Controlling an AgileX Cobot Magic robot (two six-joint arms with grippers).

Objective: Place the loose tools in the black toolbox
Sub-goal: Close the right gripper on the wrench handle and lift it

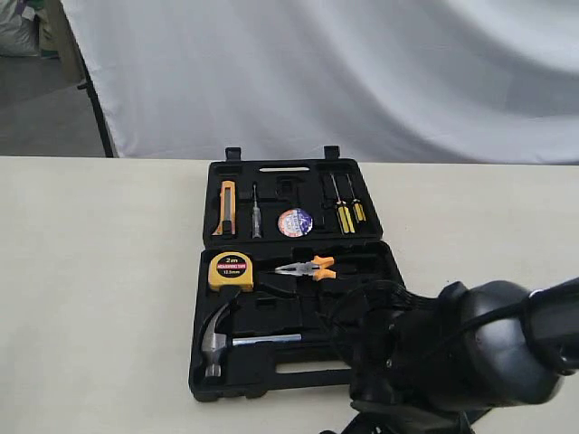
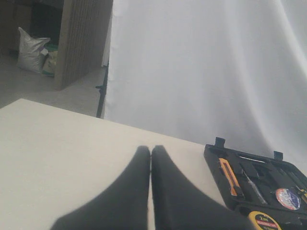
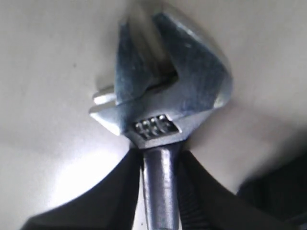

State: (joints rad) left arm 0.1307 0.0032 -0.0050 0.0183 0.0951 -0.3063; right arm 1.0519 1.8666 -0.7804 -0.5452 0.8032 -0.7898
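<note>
The black toolbox [image 1: 288, 242] lies open in the middle of the table. The claw hammer [image 1: 222, 339] rests in its near-left recess, and the tape roll [image 1: 295, 222] sits in the far half. In the right wrist view my right gripper [image 3: 161, 155] is shut on the silver adjustable wrench [image 3: 163, 96], a finger on each side of its shaft just below the head, over the beige table. In the exterior view the right arm [image 1: 461, 357] hides that gripper and the wrench. My left gripper [image 2: 151, 149] is shut on nothing, above bare table beside the toolbox [image 2: 216, 158].
A yellow tape measure [image 1: 231, 270] and orange-handled pliers [image 1: 308, 268] lie in the toolbox's near half. A utility knife [image 1: 226, 208] and screwdrivers [image 1: 346, 212] fill the far half. A white cloth [image 1: 362, 72] hangs behind the table.
</note>
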